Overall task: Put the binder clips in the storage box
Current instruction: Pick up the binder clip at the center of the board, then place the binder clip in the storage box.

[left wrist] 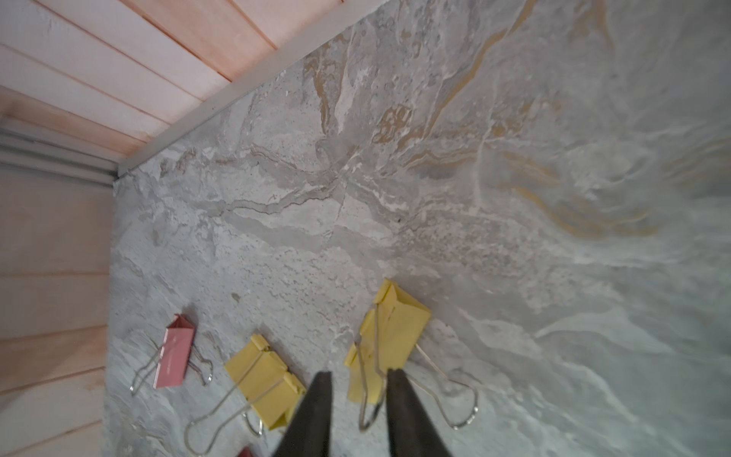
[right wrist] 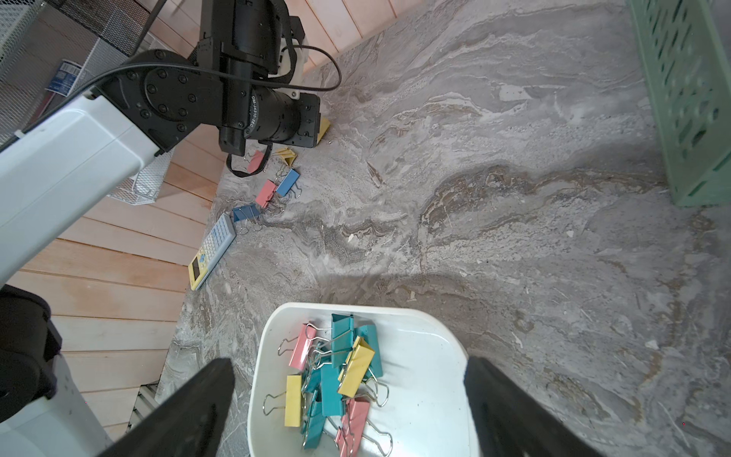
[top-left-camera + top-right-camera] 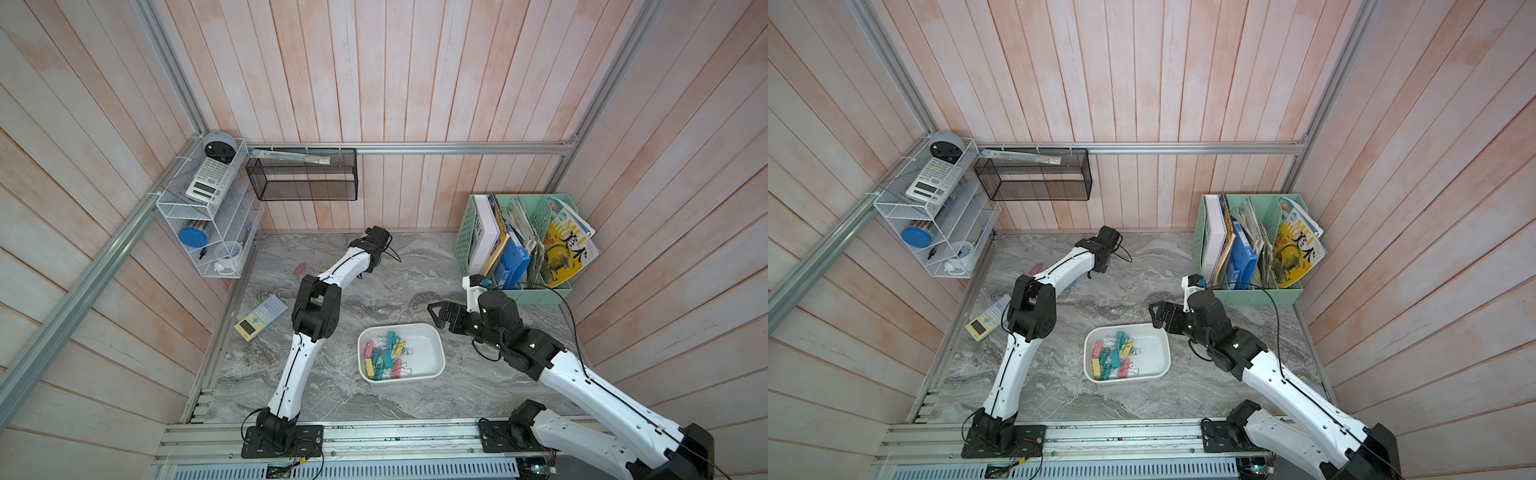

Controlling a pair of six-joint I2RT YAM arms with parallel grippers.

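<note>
Pick-up — left gripper, jaws narrowly apart astride silver wire handle of yellow binder clip (right gripper spread, empty); next needs a pinch, then carry to shallow white plastic storage box

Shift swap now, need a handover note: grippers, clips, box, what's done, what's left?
Left gripper: jaws nearly closed around the wire handle of a yellow clip lying on the table; grip unconfirmed.
Right gripper: wide open, empty, over the box edge.
Done: about a dozen clips in the box.
Left: at least six loose clips on the table around the left gripper, near the calculator, that yellow one included.
</note>
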